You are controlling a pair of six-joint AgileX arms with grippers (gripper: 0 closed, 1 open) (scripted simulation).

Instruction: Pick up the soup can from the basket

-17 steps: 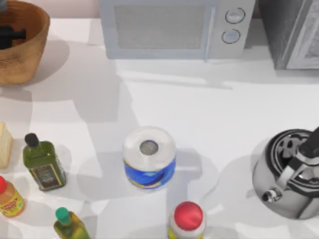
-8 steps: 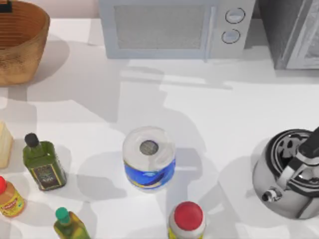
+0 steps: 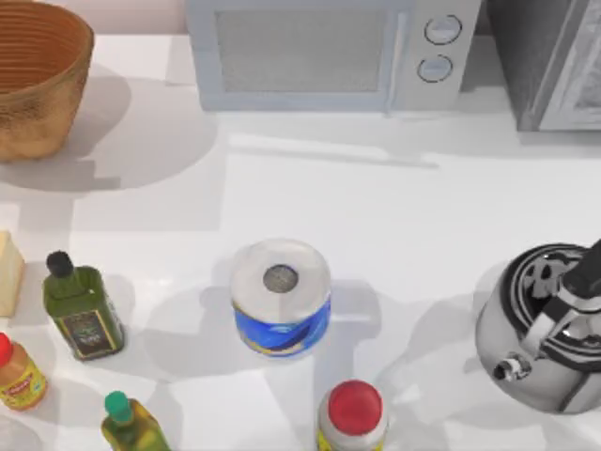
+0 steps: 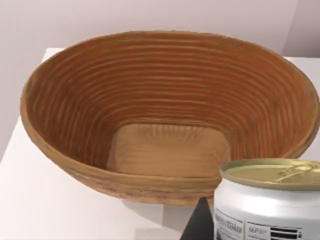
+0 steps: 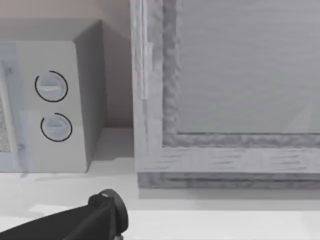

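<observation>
The basket (image 3: 38, 75) sits at the table's (image 3: 376, 207) back left corner. The microwave (image 3: 329, 52) stands to its right. The paper roll (image 3: 281, 296) stands in the middle. The kettle (image 3: 545, 324) sits at the right, and bottles (image 3: 83, 305) stand at the left.

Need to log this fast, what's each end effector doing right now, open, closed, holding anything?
Left end effector: holding the soup can, raised close to the wrist camera above the empty basket.
Right end effector: cannot be told.

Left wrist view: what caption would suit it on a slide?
The soup can, close to the camera, held above and outside the empty wicker basket on the white table.
</observation>
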